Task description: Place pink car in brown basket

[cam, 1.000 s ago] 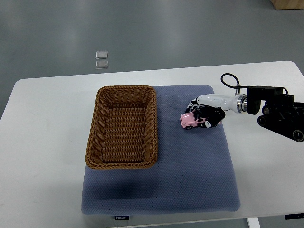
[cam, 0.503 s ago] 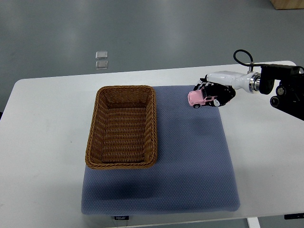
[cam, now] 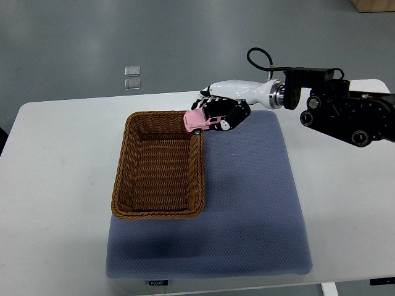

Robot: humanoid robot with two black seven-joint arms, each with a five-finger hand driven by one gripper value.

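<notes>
A small pink toy car (cam: 199, 119) is held in my right hand (cam: 217, 112), whose black and white fingers are shut around it. The hand holds the car in the air over the far right corner of the brown wicker basket (cam: 159, 164). The basket stands empty on the left part of a blue-grey mat (cam: 247, 203). My right arm (cam: 333, 108) comes in from the right edge. My left arm is out of view.
The mat lies on a white table (cam: 55, 185). Two small clear squares (cam: 131, 77) lie on the grey floor beyond the table's far edge.
My right hand has lifted the pink car off the mat and carried it left and away from me, from the mat's middle right to the basket's far right corner.
</notes>
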